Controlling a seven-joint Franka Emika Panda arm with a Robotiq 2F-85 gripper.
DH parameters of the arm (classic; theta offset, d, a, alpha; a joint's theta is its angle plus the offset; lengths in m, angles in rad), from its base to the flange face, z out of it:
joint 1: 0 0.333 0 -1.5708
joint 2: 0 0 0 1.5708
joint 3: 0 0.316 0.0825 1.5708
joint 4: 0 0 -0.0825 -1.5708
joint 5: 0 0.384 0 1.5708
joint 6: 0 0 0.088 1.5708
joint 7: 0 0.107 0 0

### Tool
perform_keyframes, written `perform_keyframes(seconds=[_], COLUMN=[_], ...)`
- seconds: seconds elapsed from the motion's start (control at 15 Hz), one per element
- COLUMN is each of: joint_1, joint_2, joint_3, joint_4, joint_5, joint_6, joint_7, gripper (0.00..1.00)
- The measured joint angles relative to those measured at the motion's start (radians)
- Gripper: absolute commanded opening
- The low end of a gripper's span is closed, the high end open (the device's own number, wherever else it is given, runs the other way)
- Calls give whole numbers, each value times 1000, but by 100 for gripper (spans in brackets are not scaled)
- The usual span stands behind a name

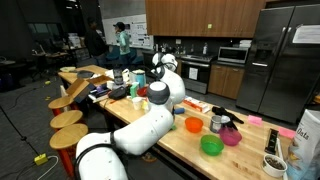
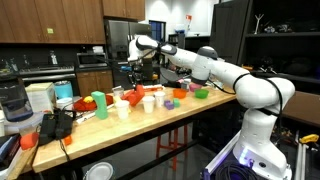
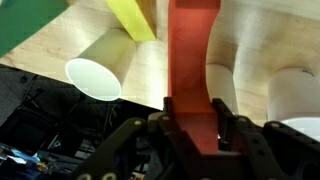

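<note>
In the wrist view your gripper point(image 3: 196, 122) comes in from the bottom edge with its jaws drawn partway together and clamped on a red block point(image 3: 190, 55). A finger point(image 3: 170, 118) presses each flank of the block's near end, and no gap shows between pad and block. The block runs straight out ahead of the tool, over the wooden table point(image 3: 250, 40). Ahead and to the left of the fingers a white cup point(image 3: 93, 77) stands upright on the table. Beyond it a yellow block point(image 3: 135, 18) lies just left of the red one, and a green block point(image 3: 30, 25) fills the far left corner. Just right of the red block sits a second cup point(image 3: 222, 85), close beside the right finger, and a third cup point(image 3: 295, 95) lies further right at the frame's edge. In an exterior view the gripper point(image 1: 152, 95) hangs low over the far end of the table point(image 1: 180, 140), well away from the green bowl point(image 1: 211, 145) at the near end. The grip itself is too small to make out there. In an exterior view from the opposite side the gripper point(image 2: 138, 75) points down over the middle of the table point(image 2: 150, 128), with red and white pieces point(image 2: 126, 106) crowded right below it. A green block point(image 2: 98, 103) stands apart to one side. Here too the jaws are too small to read.
</note>
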Motion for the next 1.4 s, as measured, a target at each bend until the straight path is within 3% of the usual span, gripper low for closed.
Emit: perform_keyframes(seconds=[0.27, 0.53, 0.6, 1.0, 1.07, 1.13, 1.2, 1.4], joint_1=[34, 78, 86, 90, 90, 90, 90, 90], joint_2=[-12, -25, -28, -25, -25, -25, -25, -22], joint_3=[-1, -5, -8, -12, -12, -12, -12, -14], joint_4=[108, 211, 231, 236, 236, 236, 236, 237], joint_5=[4, 1, -3, -3, -3, -3, -3, -3], joint_6=[-155, -223, -226, -226, -226, -226, -226, -224], joint_7=[142, 212, 218, 218, 218, 218, 218, 218], gripper=[17, 17, 42, 42, 17, 67, 68, 84])
